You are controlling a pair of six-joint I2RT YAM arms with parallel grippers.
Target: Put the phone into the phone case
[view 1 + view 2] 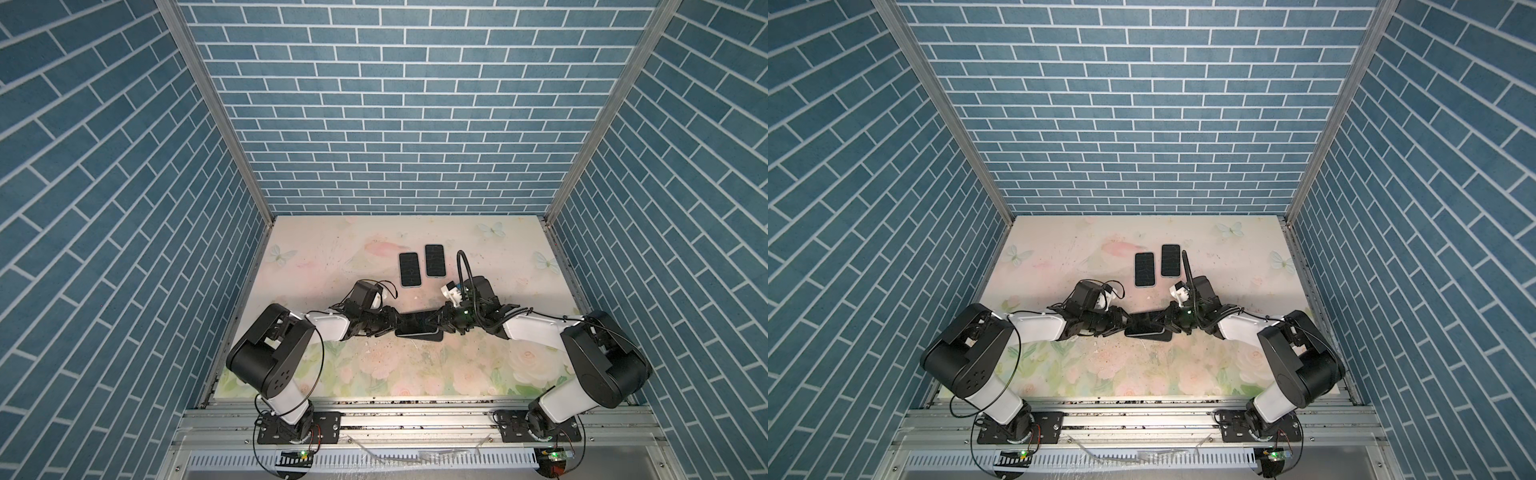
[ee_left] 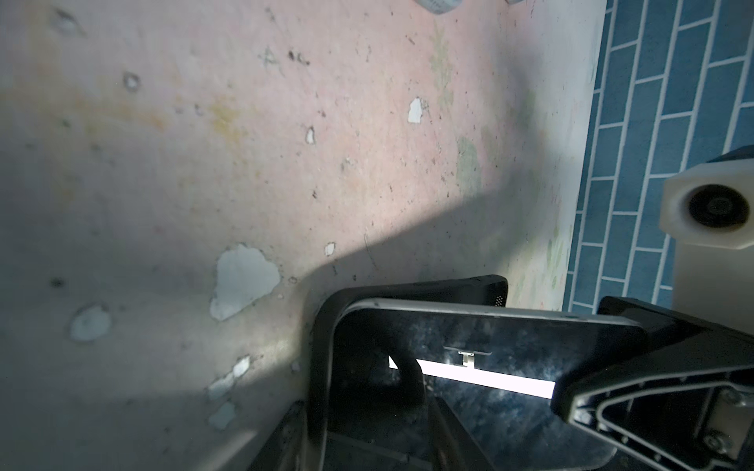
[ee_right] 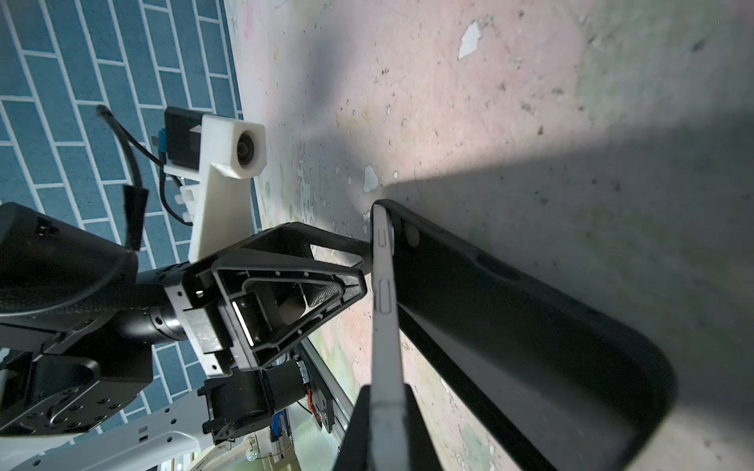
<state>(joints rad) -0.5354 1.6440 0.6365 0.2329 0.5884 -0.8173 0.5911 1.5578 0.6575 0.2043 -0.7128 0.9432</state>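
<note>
While 2 phones idle, R claw clamps 3rd phone; L claw at 1 case, hold unclear.

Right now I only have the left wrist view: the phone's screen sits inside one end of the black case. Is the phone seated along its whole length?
Observer: No. In the right wrist view the phone meets the phone case only at the end by the left gripper. Toward the right gripper the case angles away, leaving a gap.
Operator: What does the right gripper hold?
Observer: The phone alone; the case lies outside its grip.
Operator: Anything else around?
Observer: In a top view two more phones lie side by side farther back.
</note>
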